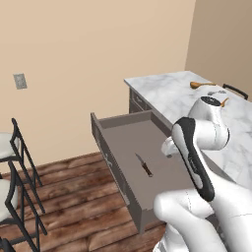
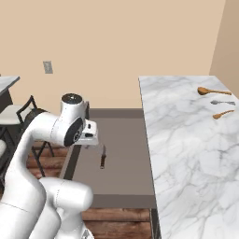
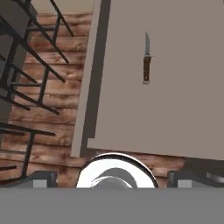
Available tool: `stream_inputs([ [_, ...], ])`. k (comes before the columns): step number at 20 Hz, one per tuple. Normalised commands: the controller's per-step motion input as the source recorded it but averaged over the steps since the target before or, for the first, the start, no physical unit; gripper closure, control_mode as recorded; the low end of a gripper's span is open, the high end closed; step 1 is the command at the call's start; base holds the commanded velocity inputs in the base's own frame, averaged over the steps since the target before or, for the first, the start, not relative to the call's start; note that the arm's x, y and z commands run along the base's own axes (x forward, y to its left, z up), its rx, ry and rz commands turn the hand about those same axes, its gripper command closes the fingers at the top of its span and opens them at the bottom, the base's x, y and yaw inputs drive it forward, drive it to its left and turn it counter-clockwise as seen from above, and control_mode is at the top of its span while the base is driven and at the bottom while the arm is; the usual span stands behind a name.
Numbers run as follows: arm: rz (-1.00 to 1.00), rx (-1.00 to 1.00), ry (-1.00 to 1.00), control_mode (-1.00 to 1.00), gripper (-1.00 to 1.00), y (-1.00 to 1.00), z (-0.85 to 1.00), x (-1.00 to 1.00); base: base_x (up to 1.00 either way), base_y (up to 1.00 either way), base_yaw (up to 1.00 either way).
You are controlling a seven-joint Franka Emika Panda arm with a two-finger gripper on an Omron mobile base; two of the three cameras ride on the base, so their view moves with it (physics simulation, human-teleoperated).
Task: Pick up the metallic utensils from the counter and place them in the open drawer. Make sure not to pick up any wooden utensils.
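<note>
A dark-handled knife with a grey blade [image 1: 144, 165] [image 2: 103, 158] [image 3: 147, 59] lies on the floor of the open drawer [image 1: 105, 147] [image 2: 128, 163] [image 3: 175, 109]. My gripper [image 1: 169, 147] [image 2: 87, 144] [image 3: 112, 180] hangs open and empty above the drawer's front left part, apart from the knife. On the marble counter [image 1: 167, 93] [image 2: 182, 140] a small silver spoon [image 2: 221, 102] lies between two wooden spoons, the longer one [image 1: 199, 84] [image 2: 212, 91] behind it and the shorter one [image 1: 225, 102] [image 2: 222, 114] in front.
Black-framed chairs [image 1: 15, 167] [image 2: 23, 112] [image 3: 26, 65] stand on the wooden floor left of the drawer. A beige wall with an outlet [image 1: 20, 81] [image 2: 47, 67] closes the back. A thin black curved piece [image 1: 235, 90] sits at the counter's far end.
</note>
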Motion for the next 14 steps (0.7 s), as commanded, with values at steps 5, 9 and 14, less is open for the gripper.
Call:
stream_inputs([
  [5, -0.15, 0.09, -0.3, -1.0, -1.0, 0.0, 0.62, -0.5, 0.0, 0.0, 0.0],
  [9, -0.12, 0.0, -0.04, -1.0, -1.0, 0.08, 0.56, -0.43, 0.0, 0.0, 0.0],
  [14, -0.07, 0.0, -0.04, -1.0, -1.0, 0.0, 0.6, -0.61, 0.0, 0.0, 0.0],
])
